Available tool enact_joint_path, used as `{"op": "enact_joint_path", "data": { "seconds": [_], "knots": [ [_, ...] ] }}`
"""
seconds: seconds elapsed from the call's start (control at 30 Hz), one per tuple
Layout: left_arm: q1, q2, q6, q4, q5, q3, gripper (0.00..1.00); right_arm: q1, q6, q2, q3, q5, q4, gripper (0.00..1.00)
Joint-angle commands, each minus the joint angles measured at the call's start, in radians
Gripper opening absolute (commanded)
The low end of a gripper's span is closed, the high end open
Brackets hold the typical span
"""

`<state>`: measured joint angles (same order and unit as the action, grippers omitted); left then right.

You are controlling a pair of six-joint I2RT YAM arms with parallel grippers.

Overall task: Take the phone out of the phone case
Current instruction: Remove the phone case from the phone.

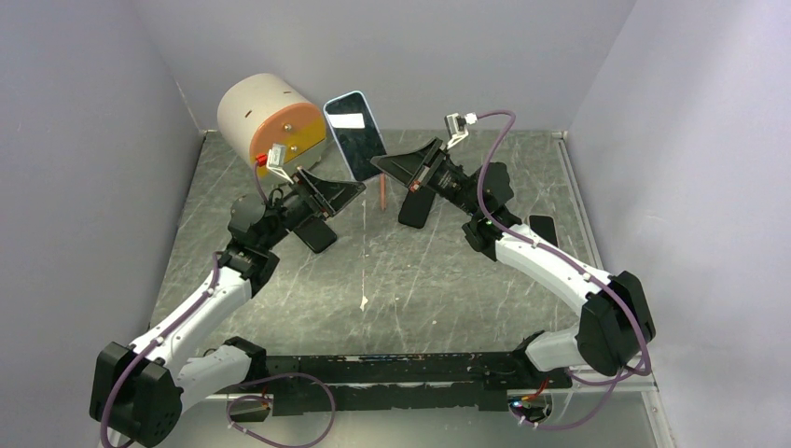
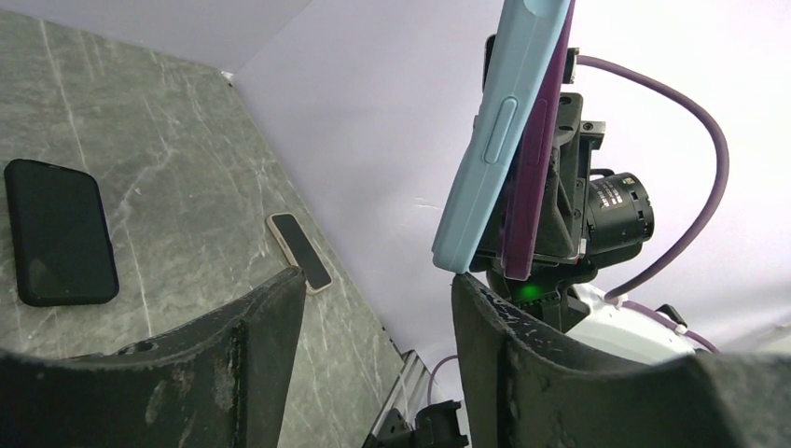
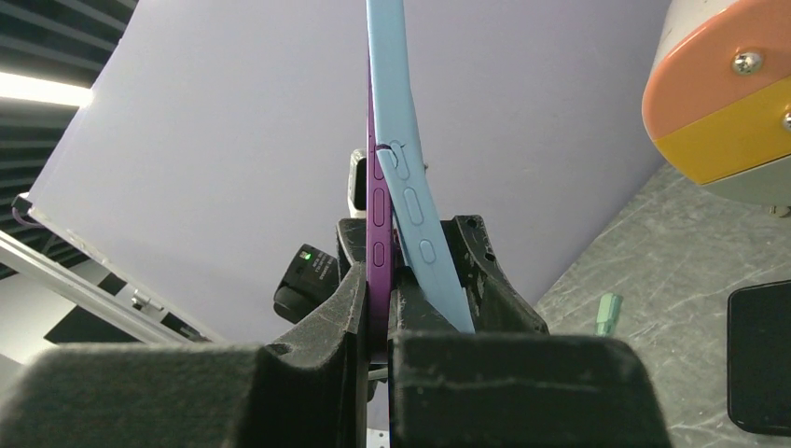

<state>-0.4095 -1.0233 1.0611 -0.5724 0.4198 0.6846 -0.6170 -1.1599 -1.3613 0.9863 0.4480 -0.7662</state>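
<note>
Just below the phone case (image 2: pixel 494 140), the left tool (image 2: pixel 378 280) stands apart; the right tool (image 3: pixel 396 280) clamps the phone (image 3: pixel 377 205), which could slip under a hard pull.

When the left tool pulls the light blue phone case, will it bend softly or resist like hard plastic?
Probably it bends: the light blue phone case bows away from the purple phone near the right tool. It likely springs back if released, since its top looks seated on the phone. Its smooth side may slip.
</note>
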Motion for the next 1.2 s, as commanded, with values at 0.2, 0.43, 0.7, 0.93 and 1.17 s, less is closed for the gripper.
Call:
{"op": "enact_joint_path", "data": {
  "seconds": [0.2,0.43,0.7,0.93,1.17],
  "knots": [
    [0.014,0.014,-0.019,-0.184,-0.031,0.033,0.67,-0.016,0.000,0.011,0.009,0.081,-0.070,0.00],
    [0.014,-0.015,-0.001,-0.263,0.058,0.053,0.69,-0.016,0.009,0.022,-0.001,0.069,-0.057,0.00],
    [0.014,-0.009,-0.013,-0.196,0.009,0.052,0.69,-0.018,0.002,0.028,0.006,0.083,-0.066,0.00],
    [0.014,-0.075,0.009,-0.294,0.032,0.109,0.63,-0.022,0.010,0.028,-0.001,0.110,-0.042,0.00],
    [0.016,-0.121,0.000,-0.343,0.011,0.164,0.35,-0.022,0.034,0.037,-0.007,0.136,-0.001,0.00]
  ]
}}
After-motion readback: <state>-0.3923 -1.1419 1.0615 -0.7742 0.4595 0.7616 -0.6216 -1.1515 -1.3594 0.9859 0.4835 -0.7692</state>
